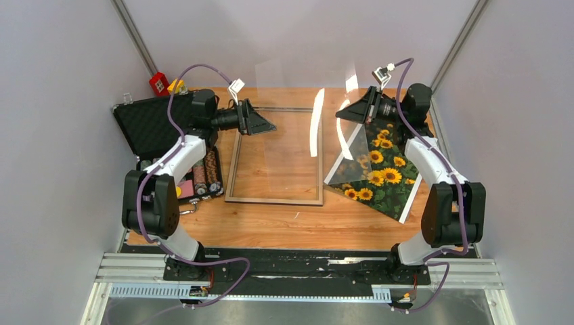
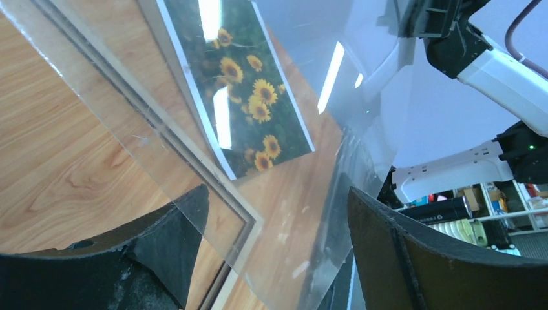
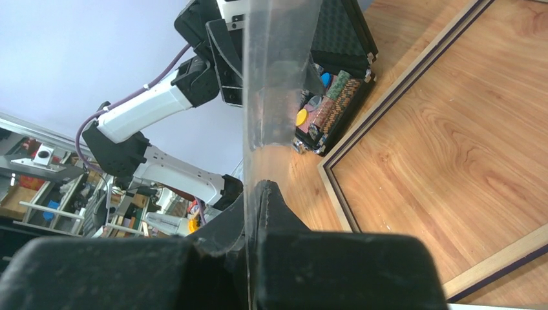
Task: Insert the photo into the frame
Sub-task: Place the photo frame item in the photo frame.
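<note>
**Right arm gripping the clear pane, frame lying flat mid-table**

The right gripper [image 3: 258, 194] is pinching the edge of a clear pane [image 1: 342, 145], its two fingers pressed together on the thin sheet. The pane is standing tilted above the table [image 1: 284, 227] in the upper middle of the overhead view. The left gripper [image 2: 278, 206] is hovering at the pane's left side with its fingers [image 2: 181, 245] spread wide. The pane's corner is passing between them, and I cannot tell whether either finger is touching it.

The frame [image 1: 274, 200] is lying flat at the centre of the overhead view, tan side up, with bare wood showing through its opening. The photo [image 1: 389, 172] is lying face up at centre right, near the frame's right rail. It is sitting slanted, partly under the right arm and showing through the pane's lower corner.

A black case [image 1: 145, 125] is sitting open at the left, with poker chips [image 1: 203, 177] in rows in its lower half.
</note>
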Controlling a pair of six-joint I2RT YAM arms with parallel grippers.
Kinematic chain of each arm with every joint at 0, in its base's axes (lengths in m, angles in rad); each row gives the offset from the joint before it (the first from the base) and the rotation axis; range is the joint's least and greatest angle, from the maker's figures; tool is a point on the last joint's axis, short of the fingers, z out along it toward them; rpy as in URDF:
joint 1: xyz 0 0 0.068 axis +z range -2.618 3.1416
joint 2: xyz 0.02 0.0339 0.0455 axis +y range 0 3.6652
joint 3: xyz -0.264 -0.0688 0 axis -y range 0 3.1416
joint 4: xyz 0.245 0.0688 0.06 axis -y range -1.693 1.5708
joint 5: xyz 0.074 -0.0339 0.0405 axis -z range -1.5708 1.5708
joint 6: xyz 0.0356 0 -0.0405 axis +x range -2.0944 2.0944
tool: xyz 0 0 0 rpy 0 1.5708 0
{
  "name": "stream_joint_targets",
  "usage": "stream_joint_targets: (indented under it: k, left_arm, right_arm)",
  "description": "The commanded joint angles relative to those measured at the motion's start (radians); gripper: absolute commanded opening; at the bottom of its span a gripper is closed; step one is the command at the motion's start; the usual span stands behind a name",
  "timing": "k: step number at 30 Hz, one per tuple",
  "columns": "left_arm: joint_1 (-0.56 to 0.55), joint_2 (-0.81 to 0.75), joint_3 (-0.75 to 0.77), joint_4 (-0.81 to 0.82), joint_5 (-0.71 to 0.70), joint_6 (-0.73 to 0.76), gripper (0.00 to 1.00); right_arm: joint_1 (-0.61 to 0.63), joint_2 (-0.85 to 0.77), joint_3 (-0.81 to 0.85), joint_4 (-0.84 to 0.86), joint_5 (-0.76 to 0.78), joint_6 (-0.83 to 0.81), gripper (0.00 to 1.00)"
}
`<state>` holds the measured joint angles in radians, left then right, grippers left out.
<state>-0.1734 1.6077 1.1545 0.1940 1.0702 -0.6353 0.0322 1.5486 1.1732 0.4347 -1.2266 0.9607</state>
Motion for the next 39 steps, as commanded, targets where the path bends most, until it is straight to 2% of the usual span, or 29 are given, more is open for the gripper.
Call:
stream_joint_targets:
  k: [1, 8, 23, 28, 36, 39]
  left_arm:
    - [0.002, -0.068, -0.033, 0.196, 0.054, -0.128, 0.83]
    - [-0.009, -0.107, -0.08, 0.218, 0.06, -0.156, 0.67]
    - [-0.015, -0.139, -0.084, 0.219, 0.06, -0.203, 0.46]
    - [-0.015, -0.14, -0.078, 0.215, 0.054, -0.213, 0.35]
    - [-0.017, -0.127, -0.061, 0.163, 0.029, -0.174, 0.26]
    - [-0.017, -0.123, -0.053, 0.132, 0.015, -0.153, 0.18]
  right_arm:
    - [0.003, -0.042, -0.032, 0.123, 0.045, 0.042, 0.0]
    - [0.003, -0.034, -0.062, 0.176, 0.069, 0.052, 0.0]
    - [0.003, -0.052, -0.132, 0.178, 0.118, -0.012, 0.0]
    - [0.003, -0.069, -0.161, 0.178, 0.139, -0.032, 0.0]
    - [0.004, -0.102, -0.199, 0.178, 0.157, -0.046, 0.0]
    - [0.008, -0.113, -0.21, 0.179, 0.163, -0.049, 0.0]
